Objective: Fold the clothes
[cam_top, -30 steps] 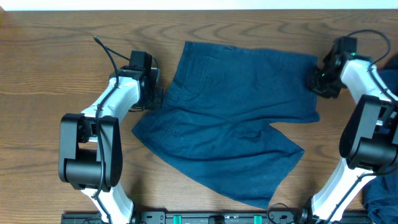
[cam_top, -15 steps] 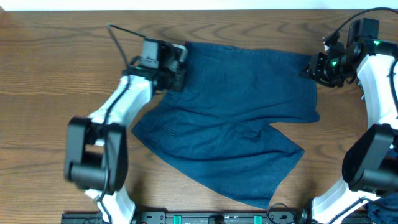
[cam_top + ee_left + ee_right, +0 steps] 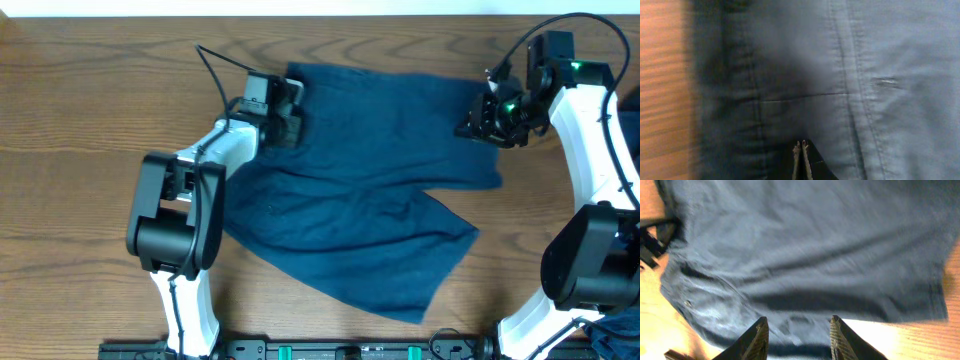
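The clothes in play are dark navy shorts (image 3: 380, 190) lying spread on the wooden table (image 3: 90, 120), waistband to the left and two short legs to the right. My left gripper (image 3: 295, 115) presses on the waistband's upper left corner. In the left wrist view it (image 3: 802, 146) is shut, tips together on the stitched cloth (image 3: 880, 100), with nothing seen between them. My right gripper (image 3: 472, 128) is over the upper leg's right edge. In the right wrist view it (image 3: 799, 320) is open, and the shorts (image 3: 805, 245) lie below and beyond its tips.
More dark blue cloth (image 3: 612, 320) shows at the table's bottom right corner behind the right arm's base. A black rail (image 3: 330, 350) runs along the front edge. Bare wood lies left of the left arm and along the back edge.
The left gripper swung from the shorts' left edge up onto the waistband corner. The right gripper moved left over the upper leg. The shorts slid a little left and back.
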You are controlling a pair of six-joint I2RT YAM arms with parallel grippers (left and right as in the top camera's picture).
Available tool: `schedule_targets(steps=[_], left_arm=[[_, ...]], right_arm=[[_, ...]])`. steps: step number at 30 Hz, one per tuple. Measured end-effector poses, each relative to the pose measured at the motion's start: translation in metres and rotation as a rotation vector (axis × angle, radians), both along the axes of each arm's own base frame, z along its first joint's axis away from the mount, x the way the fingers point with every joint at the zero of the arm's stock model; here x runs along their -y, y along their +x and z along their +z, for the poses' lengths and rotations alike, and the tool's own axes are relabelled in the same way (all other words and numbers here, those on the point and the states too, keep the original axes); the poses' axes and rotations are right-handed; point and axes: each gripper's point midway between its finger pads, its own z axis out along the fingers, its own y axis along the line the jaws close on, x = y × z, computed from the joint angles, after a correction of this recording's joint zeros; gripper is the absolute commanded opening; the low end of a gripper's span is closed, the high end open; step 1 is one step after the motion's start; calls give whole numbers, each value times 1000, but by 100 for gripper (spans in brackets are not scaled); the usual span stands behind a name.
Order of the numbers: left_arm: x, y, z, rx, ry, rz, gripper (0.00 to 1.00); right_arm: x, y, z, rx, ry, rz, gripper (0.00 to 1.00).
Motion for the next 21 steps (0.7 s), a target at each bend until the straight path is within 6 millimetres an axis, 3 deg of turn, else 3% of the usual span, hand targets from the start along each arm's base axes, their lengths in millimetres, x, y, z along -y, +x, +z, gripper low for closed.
schedule_targets(steps=[5, 8, 13, 16, 18, 21], left_arm=[[-89, 12, 1, -29, 72, 239, 6], [-128, 9, 0, -63, 76, 329, 6], [-133, 3, 0, -96, 85, 349, 6], [-130, -4, 1, -119, 87, 344, 6], [-128, -8, 3, -132, 89, 342, 6], [-127, -12, 12, -134, 89, 339, 6]], right_arm=[[-10, -1, -5, 3, -39, 37, 43], [-22, 1, -18, 24, -52, 73, 50], [-45, -23, -62, -25, -76, 148, 59], [-50, -42, -88, -68, -101, 173, 57], [-50, -48, -103, -69, -116, 177, 50], [-48, -55, -123, -64, -126, 159, 27]])
